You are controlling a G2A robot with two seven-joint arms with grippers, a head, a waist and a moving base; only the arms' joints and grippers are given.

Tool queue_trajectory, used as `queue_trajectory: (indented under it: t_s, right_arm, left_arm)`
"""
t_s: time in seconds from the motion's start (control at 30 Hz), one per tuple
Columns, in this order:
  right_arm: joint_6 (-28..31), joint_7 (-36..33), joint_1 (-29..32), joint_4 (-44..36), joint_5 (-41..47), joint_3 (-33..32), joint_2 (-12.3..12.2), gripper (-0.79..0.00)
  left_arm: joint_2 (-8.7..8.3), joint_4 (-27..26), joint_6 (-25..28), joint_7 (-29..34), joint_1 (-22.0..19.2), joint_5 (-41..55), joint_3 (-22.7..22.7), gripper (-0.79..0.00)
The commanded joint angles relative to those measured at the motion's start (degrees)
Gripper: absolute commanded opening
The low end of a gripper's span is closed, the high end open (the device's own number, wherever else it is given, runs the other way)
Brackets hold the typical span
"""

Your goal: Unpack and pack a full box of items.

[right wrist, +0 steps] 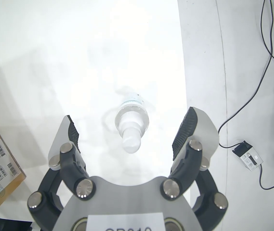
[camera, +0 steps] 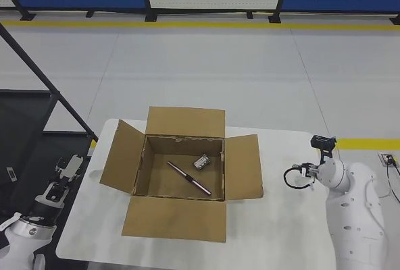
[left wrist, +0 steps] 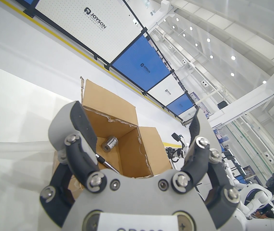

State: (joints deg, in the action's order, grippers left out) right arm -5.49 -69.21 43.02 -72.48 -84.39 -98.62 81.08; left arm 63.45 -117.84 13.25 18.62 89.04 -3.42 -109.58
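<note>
A: What is seen nearest, at the lower middle of the right wrist view?

B: The right gripper [right wrist: 130, 118] is seen above the white table [right wrist: 55, 49], its jaws spread wide with nothing clasped. A small clear plastic bottle with a white cap [right wrist: 131, 135] is seen standing upright below and between them, touched by neither pad.

A: And the other arm?

B: The left gripper [left wrist: 137, 114] is seen at the lower left of the top view, just outside the table's left edge. Its jaws are also spread wide and empty.

A: What is found farther out?

B: The brown cardboard box [camera: 176, 219] is seen at the centre of the top view, all four flaps folded outward. A slim dark-pink rod [camera: 186, 177] is laid slantwise on its floor. A small silvery metal cylinder [camera: 202, 162] is seen near the rod, toward the box's upper right corner.

A: How is the step best done?

B: A grasp of the bottle is judged likely, though a release cannot be ruled out. The jaws should be lowered evenly astride the body rather than the cap and centred so both pads meet it together. They should be closed gently, since so light and narrow a bottle is easily tipped. The bottle should be carried upright, and the box's right flap should be cleared.
</note>
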Motion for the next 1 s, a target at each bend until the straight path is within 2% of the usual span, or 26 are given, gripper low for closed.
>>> queue_trajectory:
  t_s: [0.0,0.07,0.33,0.47,0.6,0.77,0.87,0.97]
  right_arm:
    - [0.2,0.1,-0.4,0.9,0.2,0.0,-0.2,-0.502]
    - [0.4,0.1,-0.7,1.6,0.5,0.3,-0.3,-0.606]
    - [-0.3,0.2,-1.2,1.9,0.5,1.4,-0.6,-0.785]
    - [-0.6,1.7,0.1,-2.1,1.7,2.2,-0.6,-0.785]
    - [-0.6,3.5,4.5,-14.2,3.7,4.2,-0.4,-0.785]
    - [-1.1,6.6,11.9,-34.6,3.1,10.0,0.1,-0.785]
    - [-3.5,10.8,14.5,-41.8,-0.4,14.4,0.4,-0.785]
    - [-3.5,13.6,15.0,-45.4,-2.4,20.2,0.8,-0.785]
  left_arm:
    - [0.0,0.0,0.0,0.0,0.0,0.0,0.0,0.0]
    - [0.0,0.0,0.0,0.0,0.0,0.0,0.0,0.0]
    - [0.0,0.0,0.0,0.0,0.0,0.0,0.0,0.0]
    - [0.0,0.0,0.0,0.0,0.0,0.0,0.0,0.0]
    - [0.0,0.0,0.0,0.0,0.0,0.0,0.0,0.0]
    - [0.0,0.0,0.0,0.0,0.0,0.0,0.0,0.0]
    - [0.0,0.0,0.0,0.0,0.0,0.0,0.0,0.0]
    - [0.0,0.0,0.0,0.0,0.0,0.0,0.0,0.0]
